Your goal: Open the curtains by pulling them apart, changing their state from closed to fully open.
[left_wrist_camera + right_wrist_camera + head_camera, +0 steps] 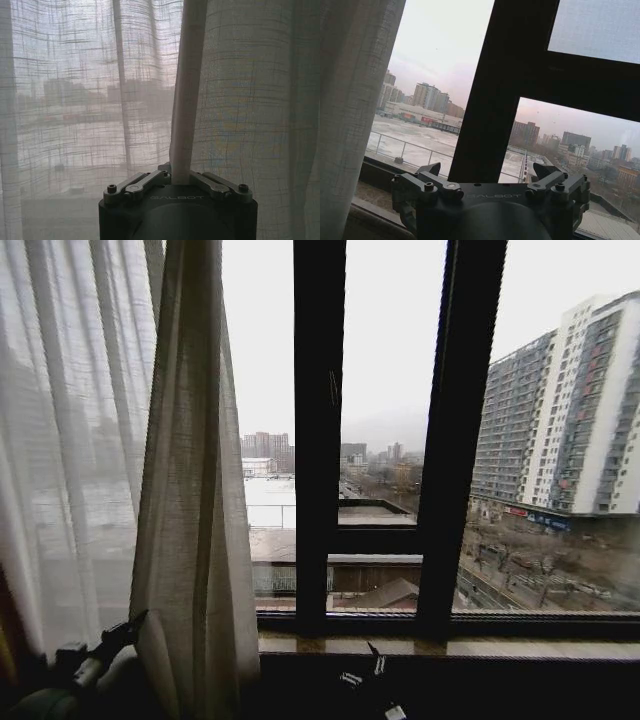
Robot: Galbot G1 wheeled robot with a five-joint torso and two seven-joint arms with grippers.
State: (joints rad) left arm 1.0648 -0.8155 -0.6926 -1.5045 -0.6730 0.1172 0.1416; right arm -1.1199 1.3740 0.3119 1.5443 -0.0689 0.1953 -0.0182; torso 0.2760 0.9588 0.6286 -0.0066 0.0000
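Item: curtains (190, 490). Sheer white fabric hanging at the left side of the window; one part spreads flat across the left glass, another is bunched into a thick beige-grey column just beside the dark window frame (318, 440). To the right of that column the glass is bare, showing city blocks and sky, so this side appears already drawn back.

Item: left hand (180, 181). Low at the foot of the window, close against the cloth. It is closed narrow on a slim vertical fold of the curtain, which rises straight up out of the fingers; the woven panel hangs directly behind. The pinch looks meant to drag the fabric sideways.

Item: right hand (487, 175). Low near the stone sill (500, 647), facing the frame bar and open panes. Its fingers (427, 172) stand wide apart and hold nothing; the curtain edge hangs well off to one side of it. It seems to be idle.

Condition: opening judged well advanced; left panel not yet gathered.
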